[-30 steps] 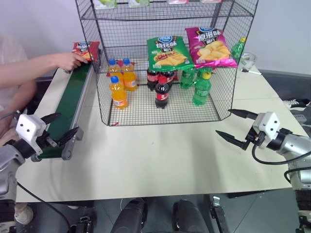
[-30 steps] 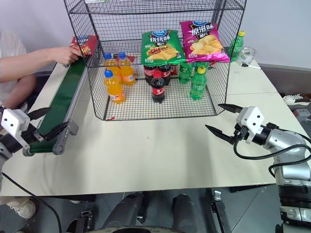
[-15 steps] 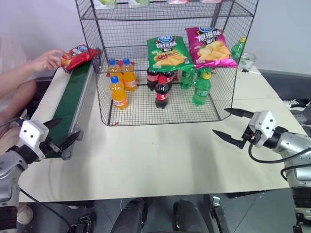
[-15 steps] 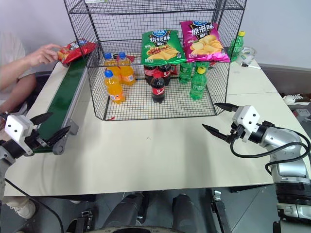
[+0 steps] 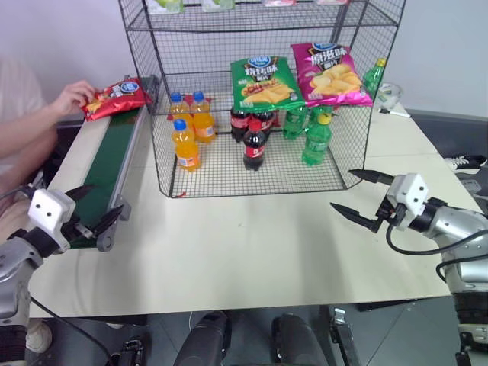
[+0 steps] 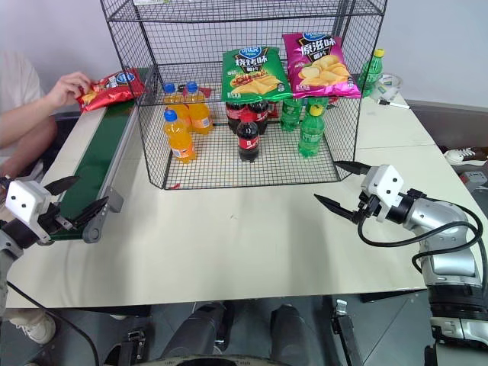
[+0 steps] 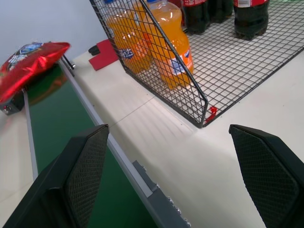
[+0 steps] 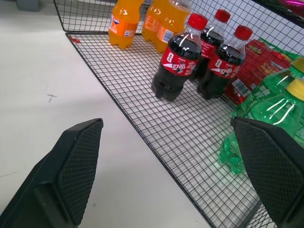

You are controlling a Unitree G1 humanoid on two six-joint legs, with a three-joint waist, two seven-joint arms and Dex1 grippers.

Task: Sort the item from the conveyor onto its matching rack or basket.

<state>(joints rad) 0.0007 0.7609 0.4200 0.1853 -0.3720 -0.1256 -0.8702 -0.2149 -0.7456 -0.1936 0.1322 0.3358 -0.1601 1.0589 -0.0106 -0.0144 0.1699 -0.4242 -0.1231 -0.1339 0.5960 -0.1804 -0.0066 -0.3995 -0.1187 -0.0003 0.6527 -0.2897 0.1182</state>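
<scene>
The item, a shiny red crisp bag (image 5: 116,97), lies at the far end of the dark-green conveyor (image 5: 107,171), with a person's hand (image 5: 72,97) on its left end. Right of the belt stands the tall black wire rack (image 5: 252,191). My left gripper (image 5: 105,200) hovers open and empty over the belt's near end, far from the bag. My right gripper (image 5: 341,189) is open and empty above the table, just off the rack's front right corner. In the left wrist view, the bag (image 7: 31,59) shows beyond the open fingers.
On a rack shelf lie a green crisp bag (image 5: 262,80) and a magenta crisp bag (image 5: 332,73). Orange bottles (image 5: 185,143), cola bottles (image 5: 254,145) and green bottles (image 5: 316,139) stand on the bottom tier. The person's arm (image 5: 27,122) reaches in from the left.
The person's hand has tipped the red bag from upright against the rack to lying across the conveyor's far end, a little further left. Both grippers have stayed put and open.
</scene>
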